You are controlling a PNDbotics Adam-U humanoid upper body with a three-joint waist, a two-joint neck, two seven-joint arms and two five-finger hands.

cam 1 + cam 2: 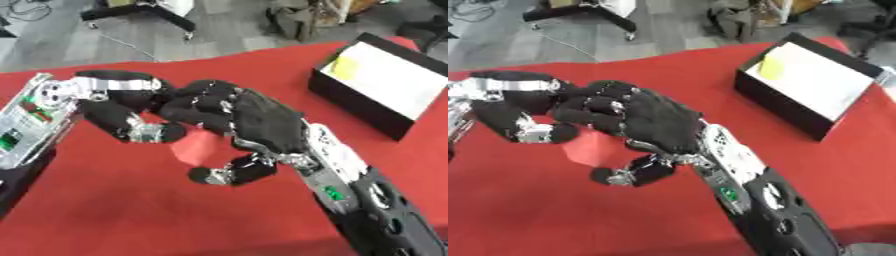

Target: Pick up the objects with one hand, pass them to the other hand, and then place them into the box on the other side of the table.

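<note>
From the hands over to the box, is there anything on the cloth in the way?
Nothing visible. The pink object sits between the left hand and right hand at mid-table. The red cloth between them and the black box at the far right is bare. The box is open, with something yellow inside.

My left hand (131, 117) comes in from nine o'clock, its silver forearm angled up from the lower left, fingers and thumb curled. My right hand (254, 122) reaches up from five o'clock, back of the hand upward, fingers stretched nearly straight to the left hand's fingertips, thumb bent beneath toward seven o'clock.
</note>
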